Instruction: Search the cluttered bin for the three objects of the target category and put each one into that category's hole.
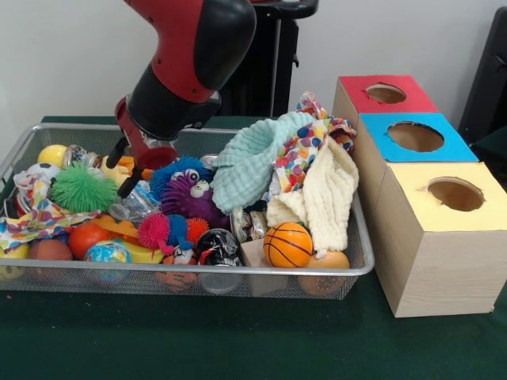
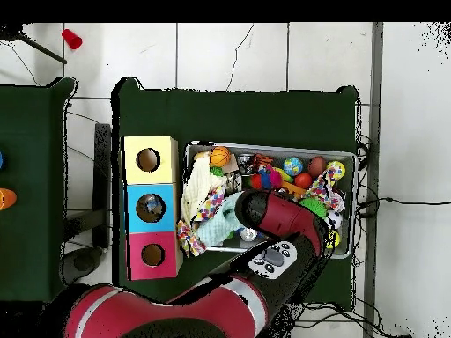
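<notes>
The wire mesh bin (image 1: 238, 270) lies on the green table, piled with toys and cloths; it also shows in the overhead view (image 2: 264, 146). My gripper (image 1: 125, 165) hangs low over the bin's left part, its black fingers apart and holding nothing. Just below it a wrinkly clear bottle (image 1: 136, 203) lies between the green and purple toys. Another clear shiny item (image 1: 78, 156) by the yellow ball may be a second bottle. The red-topped box's hole (image 1: 386, 93) is at the far right, past the bin, and shows in the overhead view (image 2: 152, 255). In the overhead view my arm (image 2: 273, 216) hides the gripper.
Blue-topped (image 1: 415, 136) and yellow-topped (image 1: 455, 194) boxes stand in line with the red one. A mint cloth (image 1: 253, 162), a dotted cloth (image 1: 305, 146) and a cream cloth (image 1: 325, 198) heap up at the bin's right. A mini basketball (image 1: 287, 244), a black can (image 1: 218, 245) and spiky balls (image 1: 81, 188) crowd the rest.
</notes>
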`<state>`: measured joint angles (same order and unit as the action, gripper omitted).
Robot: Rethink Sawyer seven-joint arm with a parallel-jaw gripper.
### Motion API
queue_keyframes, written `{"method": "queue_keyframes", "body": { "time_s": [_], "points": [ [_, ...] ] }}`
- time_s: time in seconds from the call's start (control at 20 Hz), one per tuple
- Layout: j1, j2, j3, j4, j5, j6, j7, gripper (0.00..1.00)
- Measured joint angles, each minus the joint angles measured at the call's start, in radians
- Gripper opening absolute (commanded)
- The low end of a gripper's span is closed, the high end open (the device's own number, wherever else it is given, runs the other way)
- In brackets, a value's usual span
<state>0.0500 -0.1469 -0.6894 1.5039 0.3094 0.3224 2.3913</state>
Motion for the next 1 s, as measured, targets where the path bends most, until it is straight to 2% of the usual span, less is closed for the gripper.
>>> {"method": "queue_keyframes", "body": {
  "time_s": [0.2,0.7,1.0],
  "points": [
    [-0.036,-0.02,0.039,0.007,0.0,-0.006,0.0,1.0],
    [-0.22,-0.091,0.25,0.059,0.0,-0.134,0.0,1.0],
    [-0.252,-0.123,0.295,0.086,0.0,-0.141,0.0,1.0]
  ]
}}
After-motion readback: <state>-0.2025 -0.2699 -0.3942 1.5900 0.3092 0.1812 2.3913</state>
